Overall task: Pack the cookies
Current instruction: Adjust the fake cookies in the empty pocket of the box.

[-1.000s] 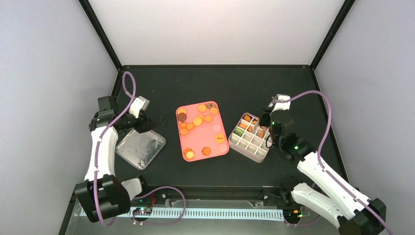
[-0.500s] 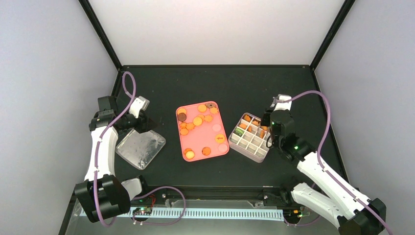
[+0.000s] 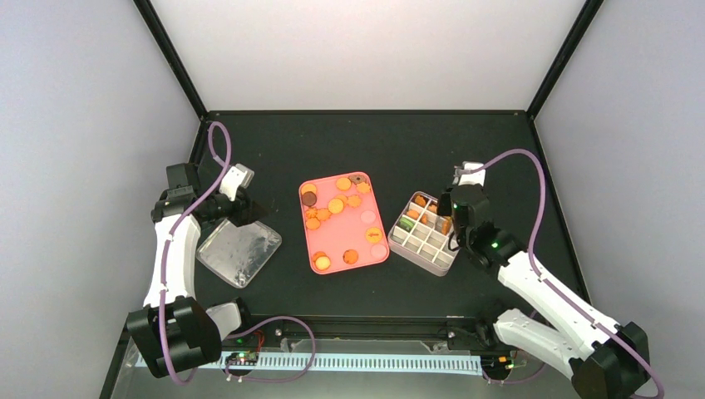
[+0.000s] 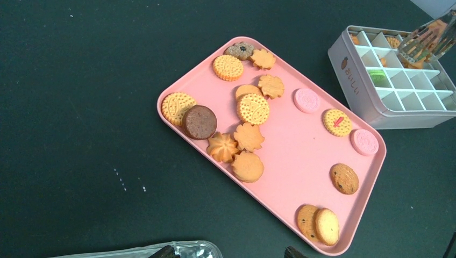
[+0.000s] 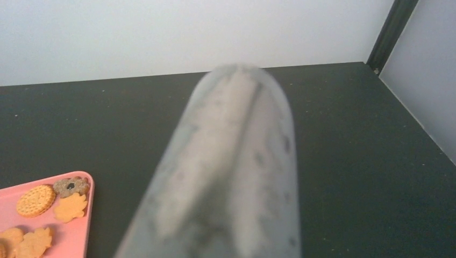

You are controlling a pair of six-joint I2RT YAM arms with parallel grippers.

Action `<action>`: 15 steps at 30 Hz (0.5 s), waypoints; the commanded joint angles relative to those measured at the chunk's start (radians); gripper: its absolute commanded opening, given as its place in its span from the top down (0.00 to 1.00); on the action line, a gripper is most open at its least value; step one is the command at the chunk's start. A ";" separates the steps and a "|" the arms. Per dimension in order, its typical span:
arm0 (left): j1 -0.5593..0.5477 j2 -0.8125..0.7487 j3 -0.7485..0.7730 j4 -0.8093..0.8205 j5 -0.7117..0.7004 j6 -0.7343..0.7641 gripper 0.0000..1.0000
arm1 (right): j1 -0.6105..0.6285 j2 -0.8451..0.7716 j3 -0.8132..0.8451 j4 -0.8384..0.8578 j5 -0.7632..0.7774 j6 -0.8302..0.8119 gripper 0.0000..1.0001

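Observation:
Several cookies (image 3: pixel 336 205), mostly orange and golden, one dark brown and two pink, lie on a pink tray (image 3: pixel 366 241); they show close up in the left wrist view (image 4: pixel 253 109). A white divided box (image 3: pixel 422 233) to the tray's right holds a few cookies (image 3: pixel 420 202) in its far cells. My right gripper (image 3: pixel 453 218) hovers over the box's right side, shut on clear plastic tongs (image 5: pixel 231 172), whose tip (image 4: pixel 427 42) hangs over the far cells. My left gripper (image 3: pixel 241 208) is open and empty, well above the table, by the clear lid's far edge.
The clear plastic lid lies flat left of the tray, its edge at the bottom of the left wrist view (image 4: pixel 183 250). The box wall (image 4: pixel 365 102) stands close to the tray's right edge (image 4: pixel 383 153). Black posts and grey walls enclose the table.
My right arm has shifted a little left, carrying the tongs further over the box. The left arm, tray and lid have not moved.

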 commanded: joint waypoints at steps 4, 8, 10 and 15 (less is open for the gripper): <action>0.008 0.000 0.031 -0.011 0.021 0.020 0.48 | -0.004 -0.014 0.005 0.075 -0.110 -0.008 0.71; 0.008 0.001 0.029 -0.011 0.020 0.022 0.48 | -0.004 -0.044 -0.011 0.105 -0.148 -0.027 0.71; 0.008 0.002 0.032 -0.011 0.020 0.021 0.48 | -0.004 -0.045 -0.005 0.103 -0.145 -0.036 0.71; 0.009 0.000 0.034 -0.007 0.026 0.018 0.48 | 0.001 -0.051 0.023 0.098 -0.191 -0.045 0.71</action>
